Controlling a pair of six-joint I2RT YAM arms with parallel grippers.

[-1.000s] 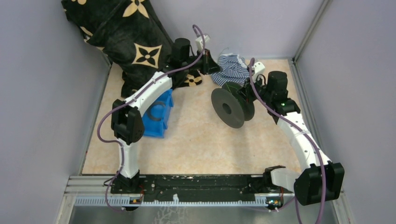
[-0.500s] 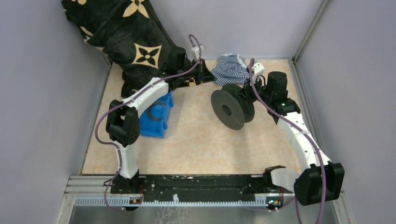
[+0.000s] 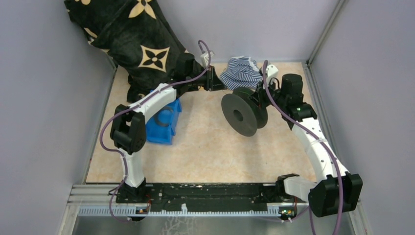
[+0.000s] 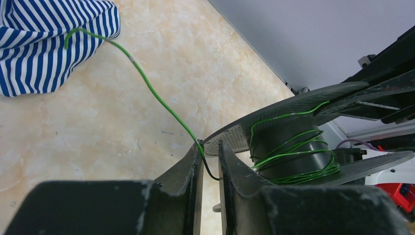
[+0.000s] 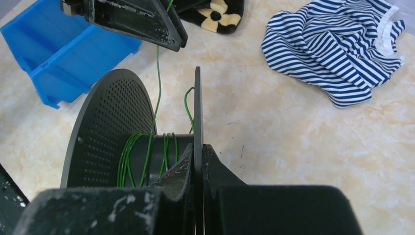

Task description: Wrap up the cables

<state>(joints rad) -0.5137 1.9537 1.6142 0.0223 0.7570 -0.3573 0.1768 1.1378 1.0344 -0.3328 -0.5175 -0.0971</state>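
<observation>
Top external view, items by size: table (image 3: 205,147), pale marbled surface, walled on the left, far and right sides. Black blanket with cream flower motifs (image 3: 132,39), heaped in the far-left corner and leaning up the wall. Blue bin (image 3: 167,128), left side of the table, partly under the left arm. Black spool (image 3: 240,113), held up off the table right of centre, one perforated flange facing near-left. Striped cloth (image 3: 240,72), blue and white, crumpled at the far centre, just beyond the spool. Right gripper (image 5: 198,149): clenched on the thin edge of the spool's right-hand flange, one finger on each face. Left gripper (image 4: 210,147): reaching in from the left, just far-left of the spool, jaws a little apart with a narrow gap showing. Cables (image 4: 151,90): a single thin green wire; its free end sticks out in the air from the left gripper, the line passes through the gap between the fingers, then runs on to the spool hub, where several loose turns are wound between the two flanges.
</observation>
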